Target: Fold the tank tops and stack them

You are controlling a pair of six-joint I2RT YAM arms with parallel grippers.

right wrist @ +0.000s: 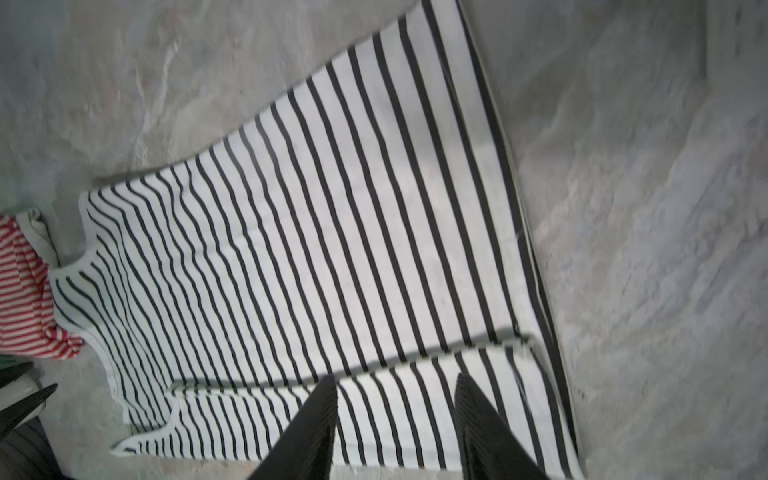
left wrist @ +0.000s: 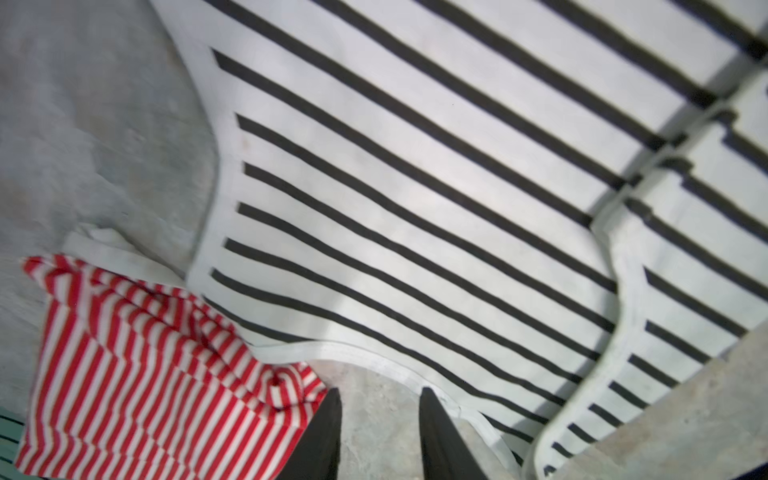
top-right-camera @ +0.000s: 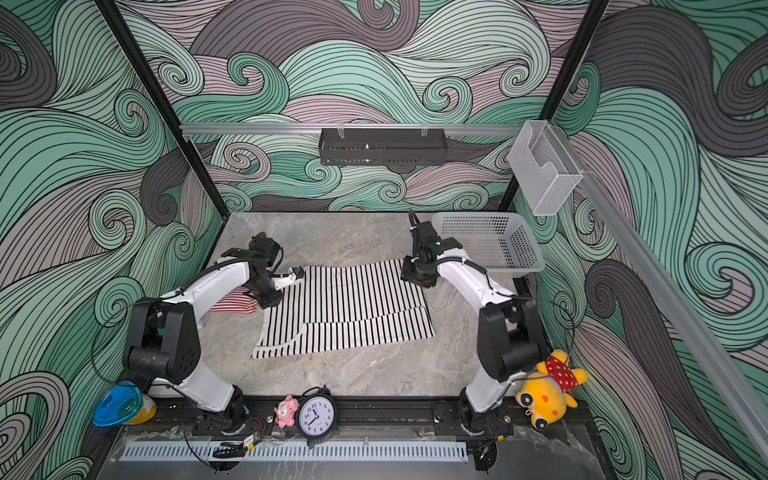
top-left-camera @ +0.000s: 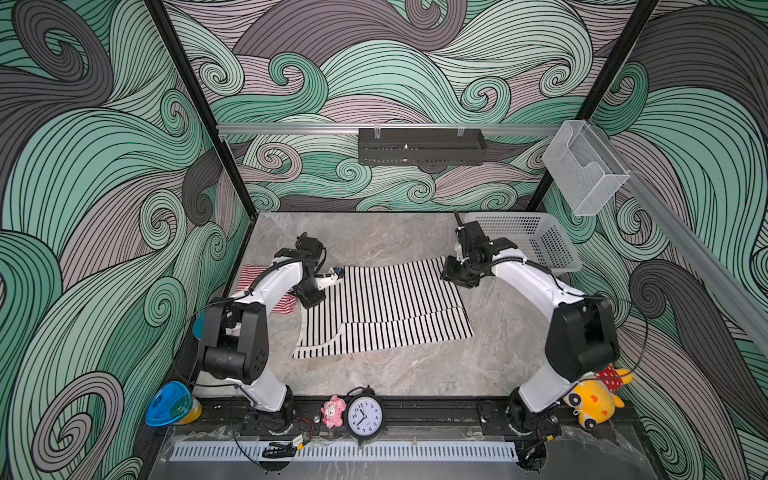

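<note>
- Well, readable writing: numerals 1 to 12 on the clock (top-left-camera: 365, 417) dial, at the middle of the front edge.
- Desk (top-left-camera: 415, 374): grey marble-look slab with a black rail along the front.
- Walls (top-left-camera: 83, 166): green, grey and mauve swirl print on all sides, black frame posts at the back corners.
- Silver rail across the back wall carries a black tray (top-left-camera: 422, 146); clear box (top-left-camera: 584, 166) hangs at right.
- White perforated basket (top-left-camera: 536, 237) in the desk's far right corner.
- Yellow plush (top-left-camera: 594, 399) at front right, pink toy (top-left-camera: 333, 411) just beside the clock.
- Black top (top-left-camera: 382, 307): black-and-white stripes, flat at mid-desk, folded over itself, the flap lying on top along the near edge.
- Red top (left wrist: 137, 374): red-and-white stripes, bunched at left, touching the black top's white trim.
- Left claw (left wrist: 379, 392): fingers apart, nothing between them, over bare desk just beside that trim.
- Right claw (right wrist: 395, 378): fingers apart, nothing clamped, above the black top's right end.
</note>
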